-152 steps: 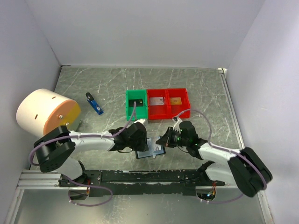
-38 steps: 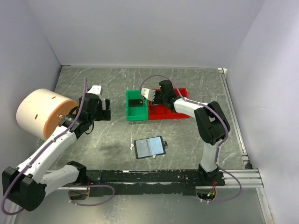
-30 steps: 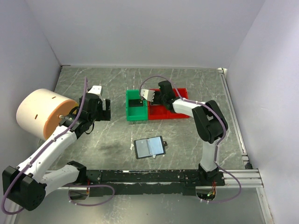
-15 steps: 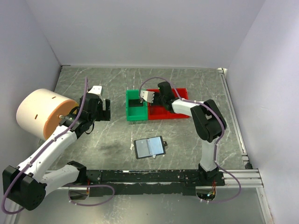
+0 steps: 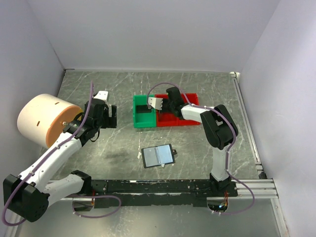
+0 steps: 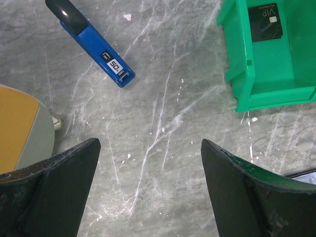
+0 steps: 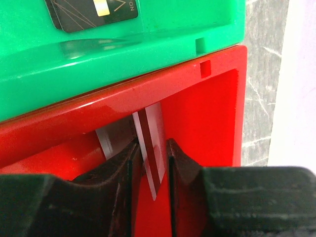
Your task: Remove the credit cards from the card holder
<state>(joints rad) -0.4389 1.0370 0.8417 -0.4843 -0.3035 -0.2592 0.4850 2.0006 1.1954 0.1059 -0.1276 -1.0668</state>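
The card holder [image 5: 158, 156] lies open and flat on the table near the arms' bases, pale sleeves up, with no gripper near it. My right gripper [image 5: 166, 107] reaches down into the left compartment of the red bin [image 5: 190, 121]. In the right wrist view a silvery credit card [image 7: 154, 126] with a dark stripe stands on edge between the right gripper's [image 7: 151, 146] parted fingers, leaning on the left one, with a gap to the right one. A black credit card [image 6: 265, 22] lies in the green bin [image 6: 242, 74]. My left gripper [image 6: 149, 148] hovers wide open over bare table.
A blue and black stapler [image 6: 94, 47] lies left of the green bin, under the left arm. A large cream and orange cylinder [image 5: 47, 118] stands at the far left. White walls close in the table at back and sides.
The right gripper's fingers have parted from the silvery card inside the red bin and the wrist has crept slightly left. The left arm holds still, and the card holder has not moved.
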